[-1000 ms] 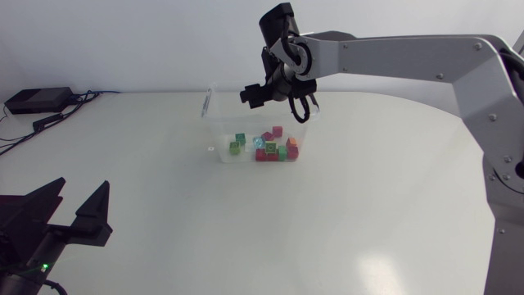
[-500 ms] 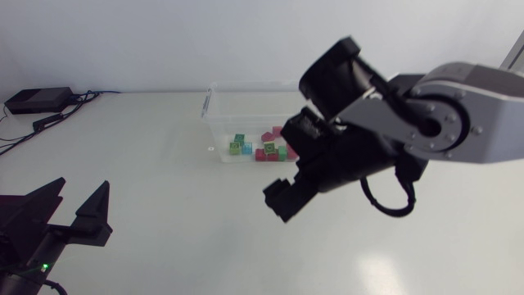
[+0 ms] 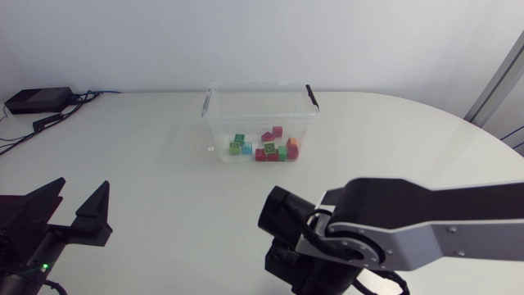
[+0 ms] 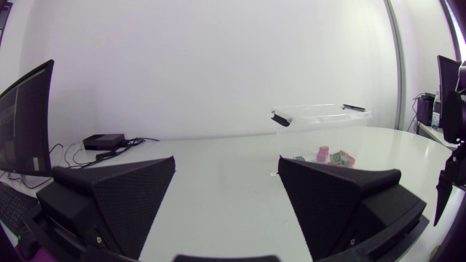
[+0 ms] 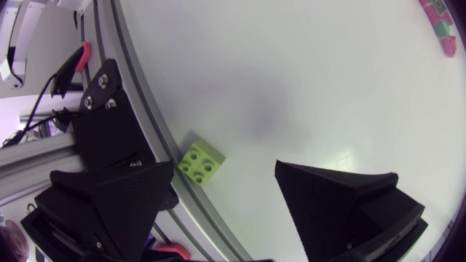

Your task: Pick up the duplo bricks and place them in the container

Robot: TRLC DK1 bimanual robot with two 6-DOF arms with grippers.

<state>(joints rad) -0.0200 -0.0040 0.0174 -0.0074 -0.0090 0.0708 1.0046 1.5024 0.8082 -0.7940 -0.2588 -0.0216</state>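
Right pincer (image 5: 224, 173) fingers apart, holding nothing, over the table (image 5: 306, 80) right at its edge. Lime green brick (image 5: 200, 161) just ahead of it, nearer one finger, not touched, studs up, at the table's very edge beside the metal rail (image 5: 135, 102). A black bracket (image 5: 109, 124) on that rail is close to the brick, so room is tight on that side. Open table surface ahead of the other finger.

Left pincer (image 4: 227, 161) fingers apart too, holding nothing, well apart from the right one. Clear container (image 4: 320, 124) far ahead of it, upright, open-topped, with pink, green and red bricks (image 4: 331, 156) lying on its bottom. Wide stretch of table between left pincer and container. Black box with cables (image 4: 102, 140) far ahead and off to one side, near the table's far edge.
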